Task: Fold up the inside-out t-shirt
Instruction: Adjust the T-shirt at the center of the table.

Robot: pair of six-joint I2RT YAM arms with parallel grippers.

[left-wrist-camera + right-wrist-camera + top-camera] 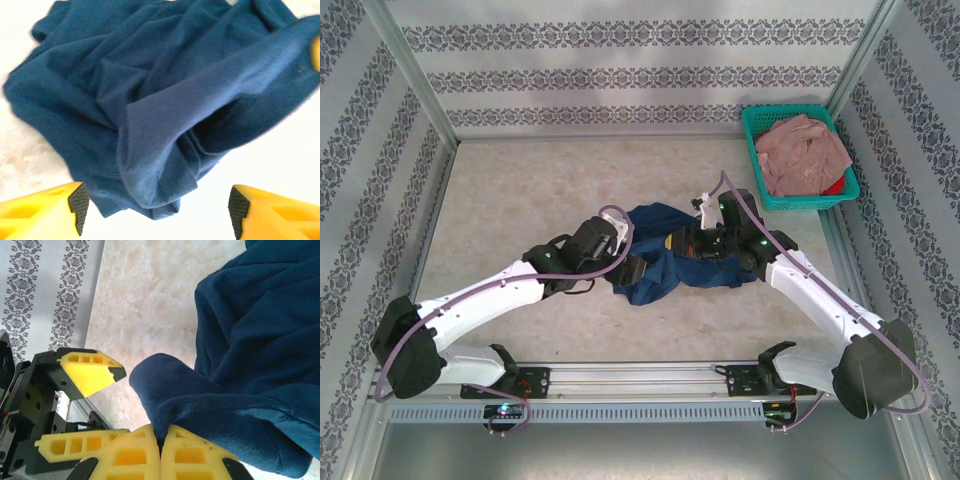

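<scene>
The navy t-shirt (150, 100) lies in a crumpled heap just ahead of the left gripper (155, 207), whose jaws are spread and empty. The right gripper (160, 440) pinches a bunched edge. No fold appears made; the whole job is yet to do.

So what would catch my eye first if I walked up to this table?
A crumpled navy t-shirt lies in the middle of the table. The right gripper pinches a fold of it, while the left gripper hangs open over the cloth. In the far right corner, a green basket holds a pink garment.
</scene>
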